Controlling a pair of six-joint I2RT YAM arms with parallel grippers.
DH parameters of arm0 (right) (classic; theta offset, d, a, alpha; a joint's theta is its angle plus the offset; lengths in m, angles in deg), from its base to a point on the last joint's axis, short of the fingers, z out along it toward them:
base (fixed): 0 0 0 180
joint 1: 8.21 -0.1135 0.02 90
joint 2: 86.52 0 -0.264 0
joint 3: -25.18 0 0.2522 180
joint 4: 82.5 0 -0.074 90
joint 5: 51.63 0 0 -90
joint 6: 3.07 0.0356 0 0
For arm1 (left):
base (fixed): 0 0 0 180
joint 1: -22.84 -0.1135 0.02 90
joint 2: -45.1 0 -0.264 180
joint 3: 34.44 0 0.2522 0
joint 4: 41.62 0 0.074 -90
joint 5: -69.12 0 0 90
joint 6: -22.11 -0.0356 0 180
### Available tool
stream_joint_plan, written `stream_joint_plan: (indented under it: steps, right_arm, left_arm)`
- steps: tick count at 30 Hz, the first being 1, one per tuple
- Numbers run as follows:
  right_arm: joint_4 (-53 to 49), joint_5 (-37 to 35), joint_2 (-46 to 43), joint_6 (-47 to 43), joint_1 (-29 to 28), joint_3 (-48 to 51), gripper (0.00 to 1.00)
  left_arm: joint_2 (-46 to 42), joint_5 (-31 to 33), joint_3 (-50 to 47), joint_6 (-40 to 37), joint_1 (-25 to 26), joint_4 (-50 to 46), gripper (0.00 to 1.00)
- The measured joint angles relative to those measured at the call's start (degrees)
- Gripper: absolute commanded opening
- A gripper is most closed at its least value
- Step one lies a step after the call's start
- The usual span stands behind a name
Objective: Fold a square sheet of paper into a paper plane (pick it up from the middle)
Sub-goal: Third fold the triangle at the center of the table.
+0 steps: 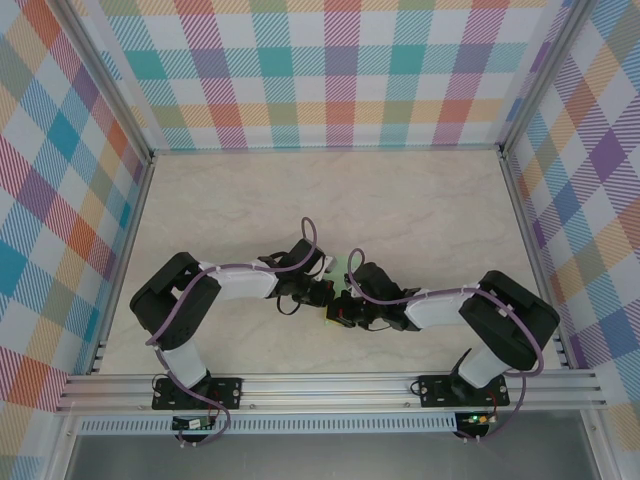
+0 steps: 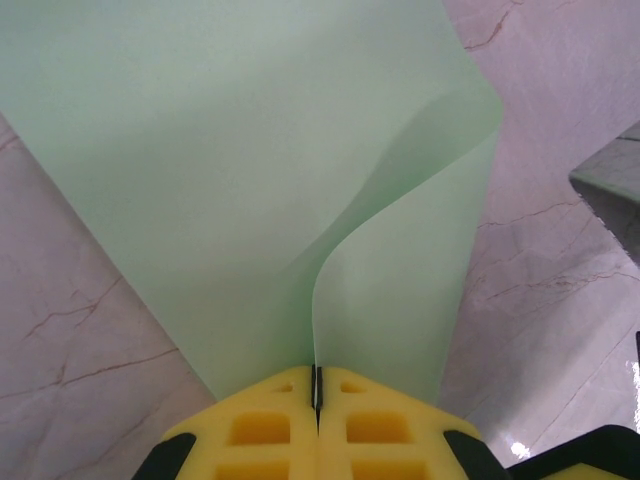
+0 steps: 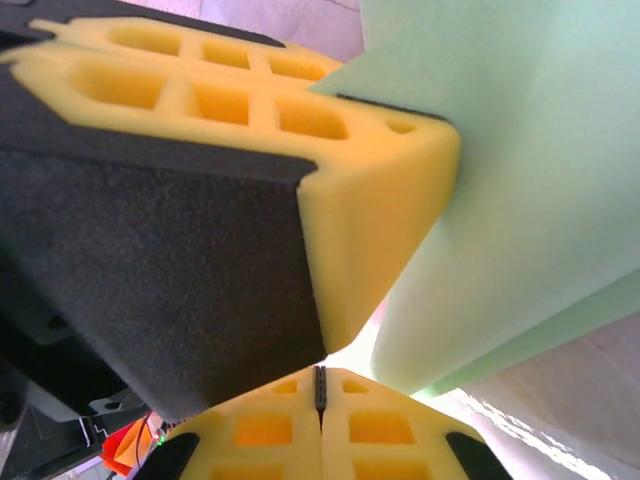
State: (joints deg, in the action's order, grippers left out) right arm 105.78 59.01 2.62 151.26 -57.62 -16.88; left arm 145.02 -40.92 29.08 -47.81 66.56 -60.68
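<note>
The left gripper [image 2: 317,385] has its two yellow foam fingers [image 2: 265,430] pressed tight together, and the edge of the sheet of paper [image 2: 250,150] is pinched right in the crack between them. The right gripper [image 3: 320,385] is squeezed closed too. The paper comes down right next to its tips, but I cannot tell if it is nipping any of it. From the left pinch, the pale green paper goes up and away, held off the table [image 2: 70,330], and one side bends over in a soft curl. It looks very light and floppy, so it will likely bend and crease easily, and a hard tug could tear it. A good place to hold is probably near a fold or the middle, with a soft pinch, not on a loose corner. Both grippers are packed close together in the middle of the table, so they could bump. The table around them is wide and flat, and the checked walls [image 1: 340,80] are well apart from the paper.
</note>
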Motion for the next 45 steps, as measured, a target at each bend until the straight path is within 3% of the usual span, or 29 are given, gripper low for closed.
stream_joint_plan:
  steps: [21, 32, 45]
  right_arm:
    - [7.1, 1.1, 5.6, 1.2, -0.2, 1.4, 0.0]
    - [1.2, -1.1, -2.5, -0.6, 0.3, 1.4, 0.0]
    - [0.2, 0.9, -0.9, -2.0, 3.8, 1.3, 0.0]
  left_arm:
    - [0.1, -0.5, 0.0, -0.2, -0.1, 0.1, 0.04]
    - [0.5, -1.0, 0.4, -0.2, -0.1, 0.1, 0.04]
    - [0.9, -1.2, 0.8, -0.2, -0.1, -0.1, 0.05]
